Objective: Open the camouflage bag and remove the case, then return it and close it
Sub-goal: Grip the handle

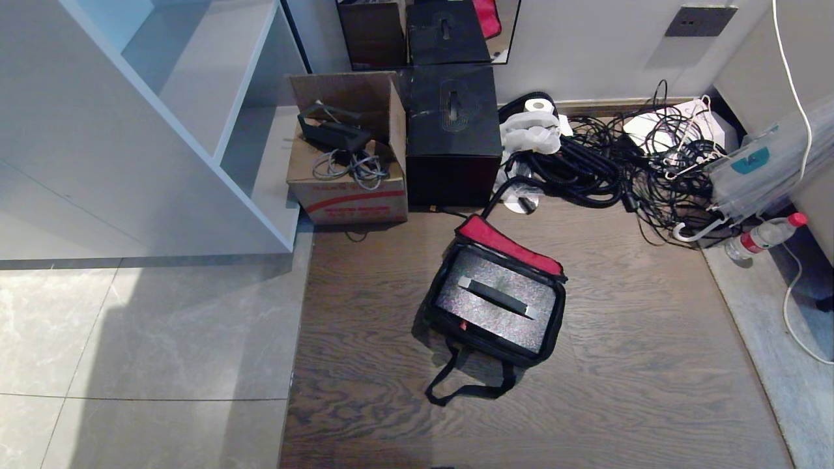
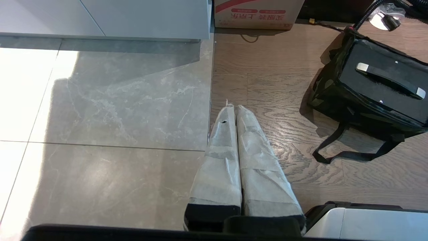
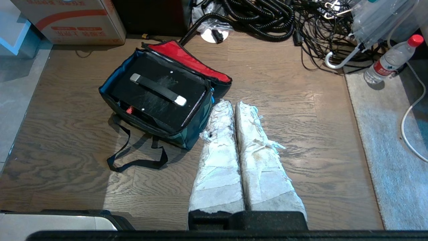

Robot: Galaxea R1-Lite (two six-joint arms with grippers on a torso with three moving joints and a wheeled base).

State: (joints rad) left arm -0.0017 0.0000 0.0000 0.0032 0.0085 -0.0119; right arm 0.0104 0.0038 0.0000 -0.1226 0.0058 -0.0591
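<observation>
The camouflage bag (image 1: 485, 346) sits open on the wood floor, its red-lined lid (image 1: 508, 246) folded back toward the wall. The case (image 1: 515, 319) lies inside it, speckled top up, with its bar handle (image 1: 496, 298) showing. Neither arm shows in the head view. My left gripper (image 2: 233, 106) hangs shut and empty over the seam between tile and wood, well apart from the bag (image 2: 326, 87) and case (image 2: 367, 90). My right gripper (image 3: 233, 103) is shut and empty too, just beside the bag's side wall (image 3: 197, 125), with the case (image 3: 157, 107) in view.
A cardboard box (image 1: 348, 163) and a taller black box (image 1: 453, 130) stand by the wall behind the bag. Tangled cables (image 1: 619, 163) and a water bottle (image 1: 765, 236) lie at the right. A white shelf unit (image 1: 195, 130) is at the left. The bag's strap (image 1: 466, 384) trails forward.
</observation>
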